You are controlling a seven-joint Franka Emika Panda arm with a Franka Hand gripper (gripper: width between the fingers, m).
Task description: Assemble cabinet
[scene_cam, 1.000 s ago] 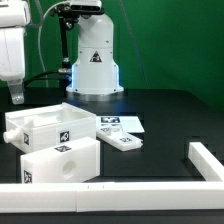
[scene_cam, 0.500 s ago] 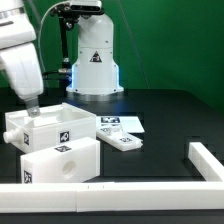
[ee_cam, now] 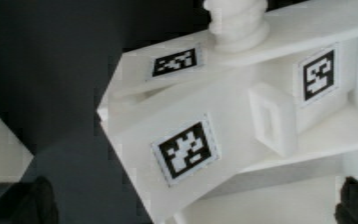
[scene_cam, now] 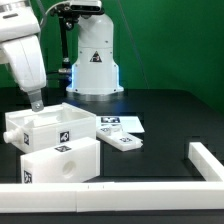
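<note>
Two white cabinet parts with marker tags lie at the exterior view's left: an open box [scene_cam: 52, 124] and a lower boxy part [scene_cam: 62, 160] in front of it. A small flat tagged part [scene_cam: 123, 141] lies to their right. My gripper [scene_cam: 36, 101] hangs just above the open box's far side, open and empty. In the wrist view the tagged cabinet part [ee_cam: 190, 150], with a round peg [ee_cam: 238, 22], fills the frame below the gripper [ee_cam: 185, 203]. The dark fingertips [ee_cam: 12, 200] stand wide apart at either edge.
The marker board [scene_cam: 120, 124] lies on the black table right of the open box. A long low white rail [scene_cam: 110, 194] runs along the front, with a branch [scene_cam: 205, 158] at the right. The white robot base [scene_cam: 95, 65] stands behind.
My gripper has moved from the far left edge to the right, over the open box's far side. The parts have not moved.
</note>
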